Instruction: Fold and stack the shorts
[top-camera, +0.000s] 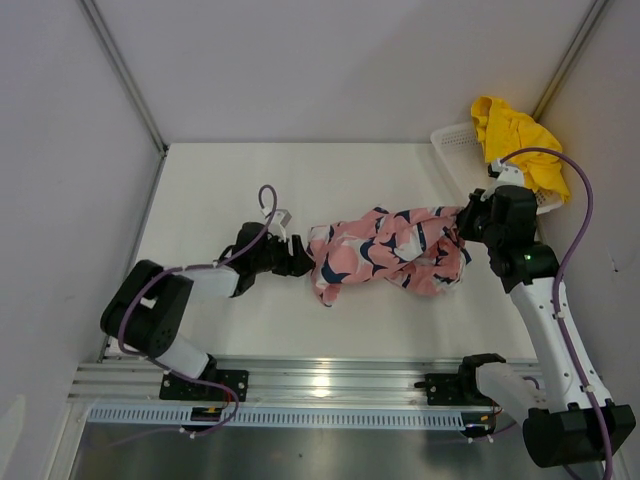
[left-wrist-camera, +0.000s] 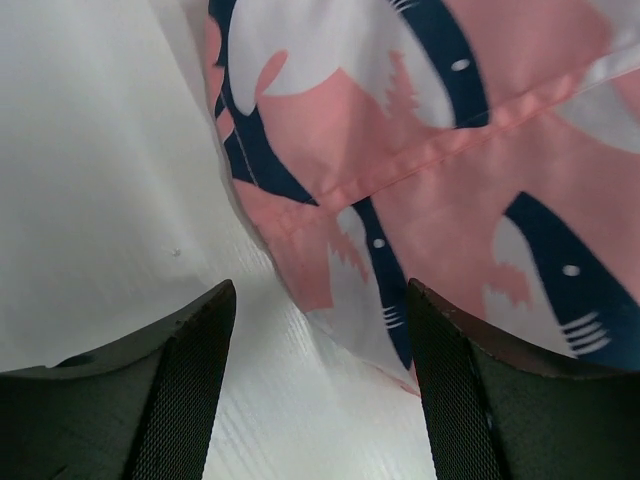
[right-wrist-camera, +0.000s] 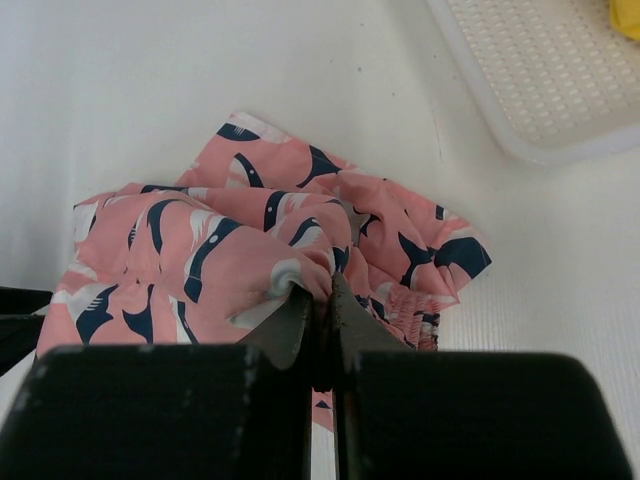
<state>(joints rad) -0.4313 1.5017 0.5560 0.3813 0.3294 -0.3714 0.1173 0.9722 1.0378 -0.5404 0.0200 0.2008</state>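
The pink shorts (top-camera: 385, 255) with the navy-and-white print lie crumpled across the middle of the table. My left gripper (top-camera: 300, 262) sits at their left end, open; in the left wrist view the fabric edge (left-wrist-camera: 400, 180) lies just ahead of the gripper (left-wrist-camera: 320, 330), with bare table between the jaws. My right gripper (top-camera: 462, 225) is shut on a fold of the pink shorts (right-wrist-camera: 250, 250) at their right end, the cloth pinched at its tips (right-wrist-camera: 325, 290). The yellow shorts (top-camera: 518, 140) hang over the white basket at the back right.
The white mesh basket (top-camera: 455, 140) stands at the table's back right corner, its rim (right-wrist-camera: 520, 150) close behind the right gripper. A grey wall and a metal post bound the table at the left and back. The arms' base rail runs along the near edge.
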